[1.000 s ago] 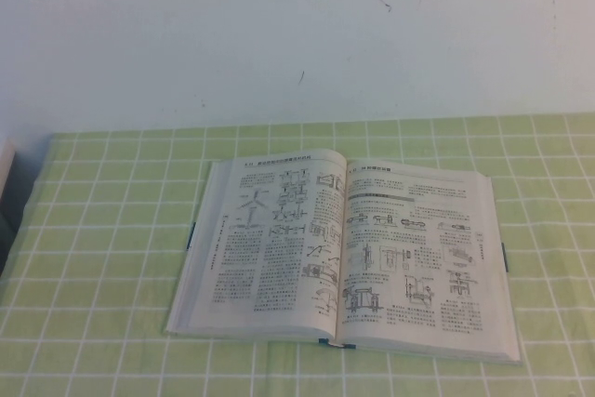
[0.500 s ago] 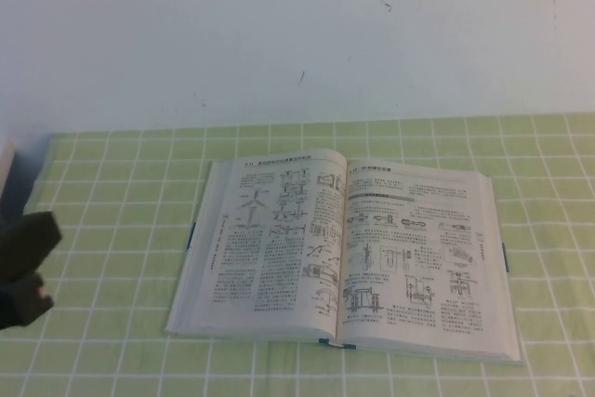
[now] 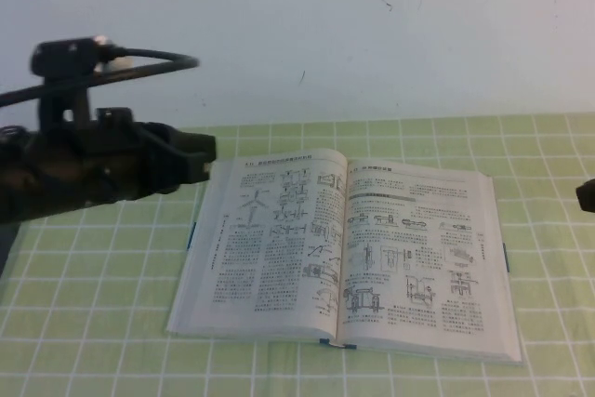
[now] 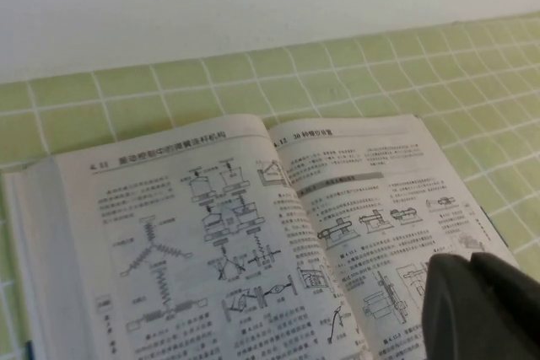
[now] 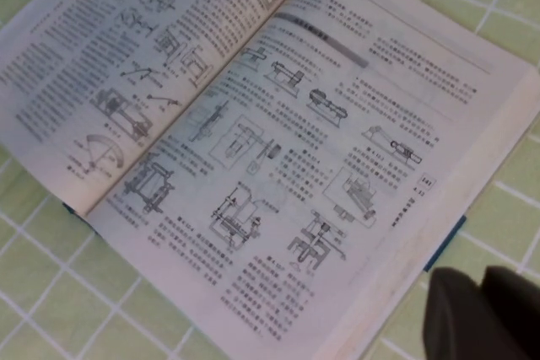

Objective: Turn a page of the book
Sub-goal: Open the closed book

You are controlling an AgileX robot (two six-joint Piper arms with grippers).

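The book [image 3: 344,248] lies open and flat on the green checked cloth, with white pages of black text and diagrams and a blue-edged cover. Its right-hand page [image 3: 418,248] and left-hand page [image 3: 270,244] both lie flat. My left gripper [image 3: 206,157] is shut and empty, raised by the book's far left corner. In the left wrist view it [image 4: 471,260] hangs over the book [image 4: 253,242]. My right gripper [image 3: 586,194] shows only at the right edge, beyond the book's right side. In the right wrist view it [image 5: 483,276] is shut and empty beside the book's [image 5: 253,124] outer edge.
The green checked cloth [image 3: 112,323] covers the table all round the book. A white wall [image 3: 297,34] stands behind the table. The left arm's wrist camera and cable [image 3: 70,58] rise above the arm at the left.
My left arm has come in from the left edge and down to the book's far left corner. My right gripper's tip has appeared at the right edge. The book has not moved.
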